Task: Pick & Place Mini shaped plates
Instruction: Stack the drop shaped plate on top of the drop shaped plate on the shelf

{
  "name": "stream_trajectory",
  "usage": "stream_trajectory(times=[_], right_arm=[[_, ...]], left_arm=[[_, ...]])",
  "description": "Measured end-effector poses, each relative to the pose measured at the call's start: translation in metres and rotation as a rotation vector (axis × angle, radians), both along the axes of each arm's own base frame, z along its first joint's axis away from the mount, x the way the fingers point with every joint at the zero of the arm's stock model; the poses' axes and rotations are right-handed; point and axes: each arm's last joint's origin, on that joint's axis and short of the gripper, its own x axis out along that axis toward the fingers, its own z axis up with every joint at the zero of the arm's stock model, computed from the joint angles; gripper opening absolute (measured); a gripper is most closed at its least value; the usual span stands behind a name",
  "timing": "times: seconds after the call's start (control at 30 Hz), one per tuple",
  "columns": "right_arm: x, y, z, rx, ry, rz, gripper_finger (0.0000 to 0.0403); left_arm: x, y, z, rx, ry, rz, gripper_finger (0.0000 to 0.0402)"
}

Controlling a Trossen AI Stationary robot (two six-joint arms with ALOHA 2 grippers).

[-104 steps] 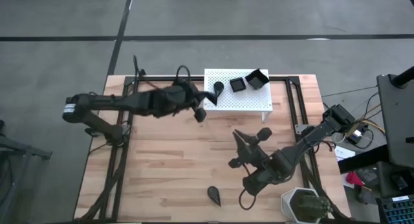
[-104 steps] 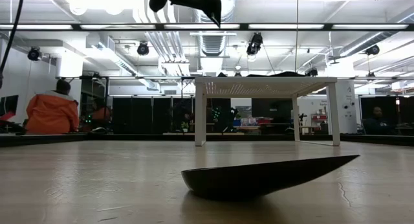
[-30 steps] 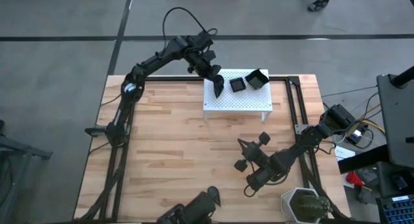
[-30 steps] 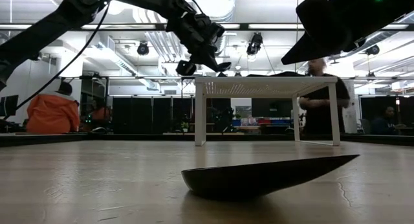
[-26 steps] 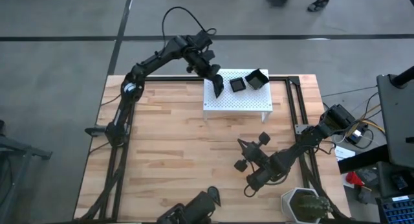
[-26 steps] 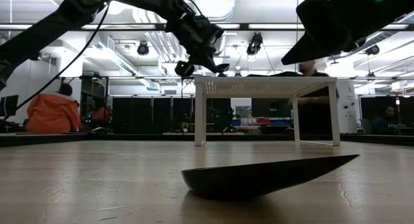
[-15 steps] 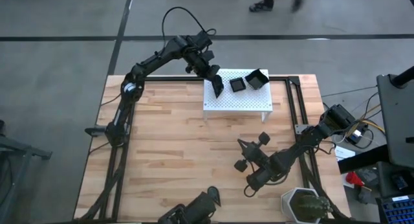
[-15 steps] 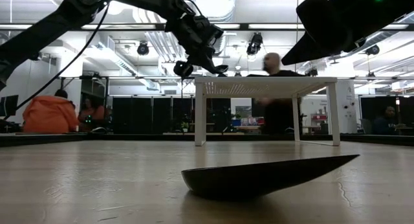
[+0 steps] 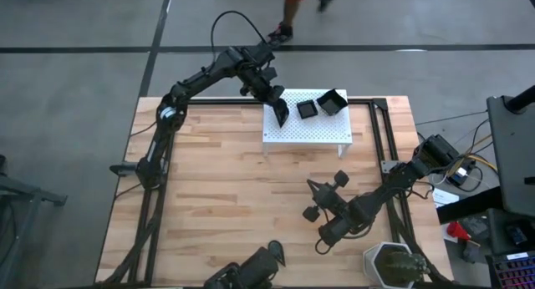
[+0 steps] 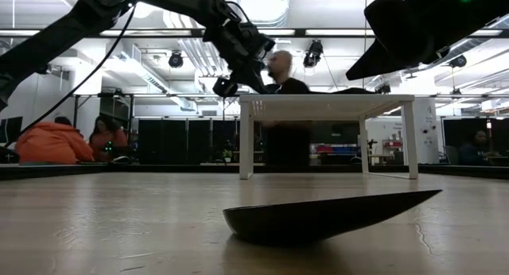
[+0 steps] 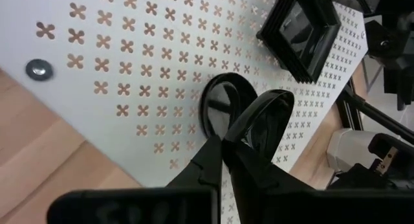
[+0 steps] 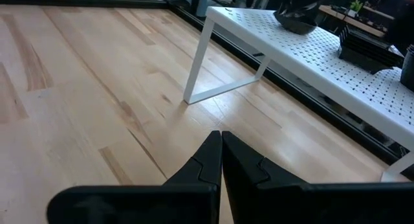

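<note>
Near plate [image 10: 330, 215]: teardrop dish on the surface at its front edge, well apart from both pincers.
Right pincer [image 9: 312, 186]: low over the surface mid-right, fingers pressed together, holding nothing; stand ahead of it, well apart.
Pot [image 9: 390, 264]: white, with a green plant, at the front right corner behind the right arm.
Left pincer [image 11: 223, 141]: over the stand's left end, fingers nearly together on the rim of a teardrop plate [image 11: 268, 117].
Held plate: tilted on edge above the stand [image 9: 322, 132], just beside another teardrop plate [image 11: 223, 107] lying flat under the fingertips.
Square plates [image 9: 307, 109]: on the stand beyond the left pincer, near it; a second, tilted one [image 9: 333, 102] just past.
Person [image 10: 283, 108]: walking past behind the stand.
</note>
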Motion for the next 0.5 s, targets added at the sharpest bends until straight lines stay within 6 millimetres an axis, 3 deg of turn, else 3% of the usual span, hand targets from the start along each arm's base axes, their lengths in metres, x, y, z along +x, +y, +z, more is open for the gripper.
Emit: stream_trajectory(times=[0.5], right_arm=[[0.0000, 0.0000, -0.0003, 0.003, 0.004, 0.001, 0.0008]], left_arm=[[0.0000, -0.0002, 0.0024, -0.008, -0.011, 0.008, 0.0022]])
